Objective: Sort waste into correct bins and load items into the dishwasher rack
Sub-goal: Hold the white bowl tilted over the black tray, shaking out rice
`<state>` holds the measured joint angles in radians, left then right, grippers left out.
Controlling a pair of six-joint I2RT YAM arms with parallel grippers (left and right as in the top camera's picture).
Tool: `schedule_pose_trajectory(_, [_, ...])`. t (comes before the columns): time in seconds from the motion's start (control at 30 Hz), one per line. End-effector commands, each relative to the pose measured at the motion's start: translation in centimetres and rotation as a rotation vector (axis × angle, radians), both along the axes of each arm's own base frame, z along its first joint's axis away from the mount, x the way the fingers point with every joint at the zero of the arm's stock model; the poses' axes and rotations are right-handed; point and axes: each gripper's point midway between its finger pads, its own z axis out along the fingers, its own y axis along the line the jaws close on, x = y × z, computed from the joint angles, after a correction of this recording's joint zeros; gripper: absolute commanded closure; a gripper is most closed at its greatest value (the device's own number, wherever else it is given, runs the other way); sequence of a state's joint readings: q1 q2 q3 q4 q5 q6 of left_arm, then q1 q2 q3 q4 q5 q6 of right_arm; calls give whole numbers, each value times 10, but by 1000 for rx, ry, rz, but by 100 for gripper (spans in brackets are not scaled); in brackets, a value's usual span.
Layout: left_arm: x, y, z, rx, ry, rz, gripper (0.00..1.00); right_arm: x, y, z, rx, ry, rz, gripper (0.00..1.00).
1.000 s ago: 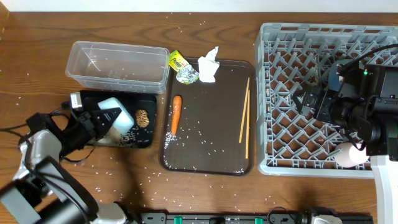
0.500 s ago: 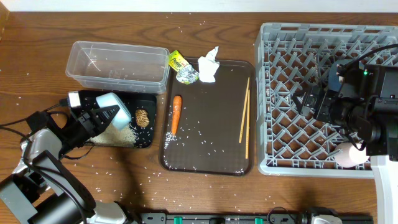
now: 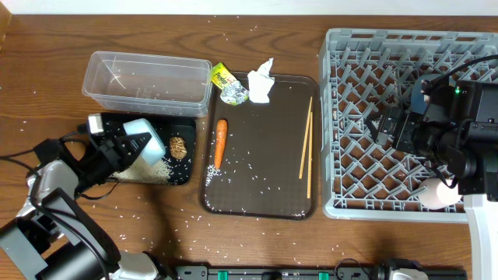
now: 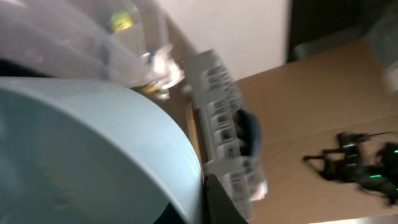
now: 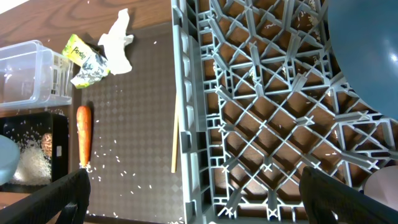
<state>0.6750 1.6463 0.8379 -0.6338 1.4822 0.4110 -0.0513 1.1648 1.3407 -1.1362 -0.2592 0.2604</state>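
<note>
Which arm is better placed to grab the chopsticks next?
Right: the right gripper is open and empty above the rack beside the chopsticks; the left gripper is shut on the light blue cup.

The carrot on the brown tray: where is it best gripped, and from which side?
Probably across its thicker far half, coming straight down from above. The carrot lies flat on the serving tray, its long axis running near to far, with room on both long sides.

A dark-grained wooden table fills the overhead view — behind it, a plain white wall.
</note>
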Motion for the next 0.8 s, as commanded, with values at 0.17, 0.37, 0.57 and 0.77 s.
schedule_pose_trajectory(0.17, [2, -5, 23, -87, -34, -14, 94, 0, 4, 3, 16, -5, 3, 1])
schedule_pose_trajectory(0.37, [2, -9, 27, -155, 57, -11, 94, 0, 4, 3, 16, -4, 3, 1])
schedule_pose_trajectory(0.57, [3, -10, 34, -123, 10, -20, 94, 3, 4, 6, 18, -24, 5, 1])
schedule_pose_trajectory(0.77, [-3, -11, 32, 115, -115, -26, 94, 2, 4, 6, 18, -21, 5, 1])
